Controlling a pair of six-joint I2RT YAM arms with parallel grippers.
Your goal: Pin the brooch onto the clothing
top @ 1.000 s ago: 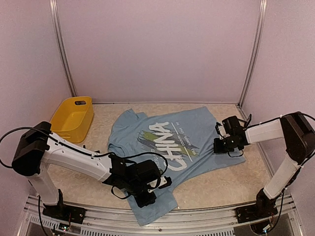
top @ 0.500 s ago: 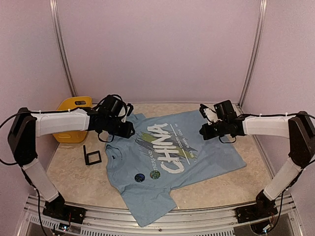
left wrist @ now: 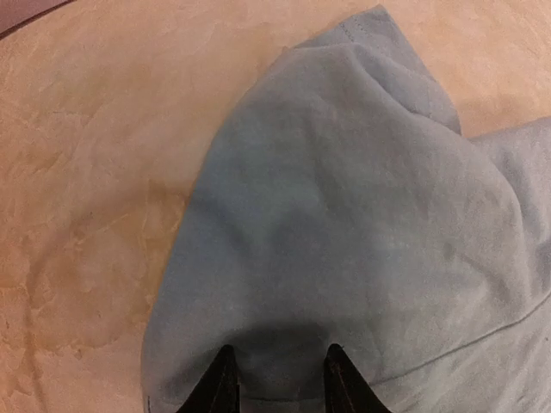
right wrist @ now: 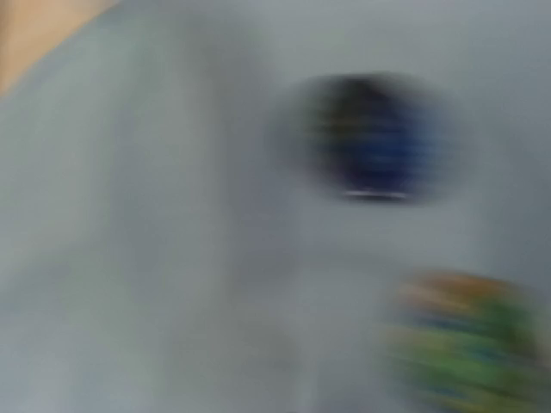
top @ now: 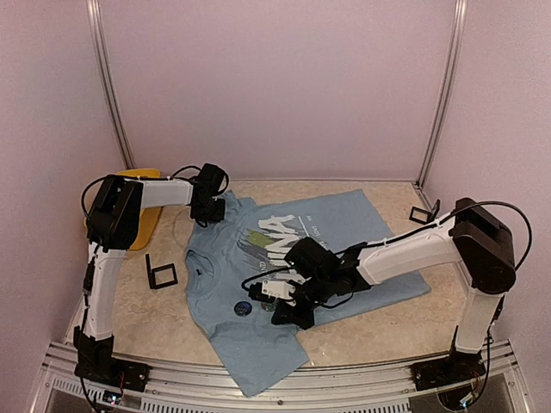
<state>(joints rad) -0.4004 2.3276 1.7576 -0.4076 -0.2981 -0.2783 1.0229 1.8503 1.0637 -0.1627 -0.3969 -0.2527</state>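
Observation:
The clothing (top: 344,237), a light blue T-shirt with white lettering, lies spread on the table. A round dark blue brooch (top: 244,308) rests on its lower chest and shows blurred in the right wrist view (right wrist: 374,142). Beside it is a green, multicoloured brooch (right wrist: 465,344). My right gripper (top: 274,303) hovers just right of the blue brooch; its fingers do not show in its own blurred view. My left gripper (top: 209,211) is at the shirt's left sleeve (left wrist: 344,215). Its fingertips (left wrist: 280,383) stand apart over the fabric.
A yellow bin (top: 145,215) stands at the back left, partly behind the left arm. One small black frame stand (top: 161,274) sits left of the shirt and another (top: 422,215) at its right. The enclosure walls close in on three sides.
The right arm has swung from the shirt's right side down to its lower chest, over the brooches. The left gripper has moved from the near side of the shirt to the left sleeve.

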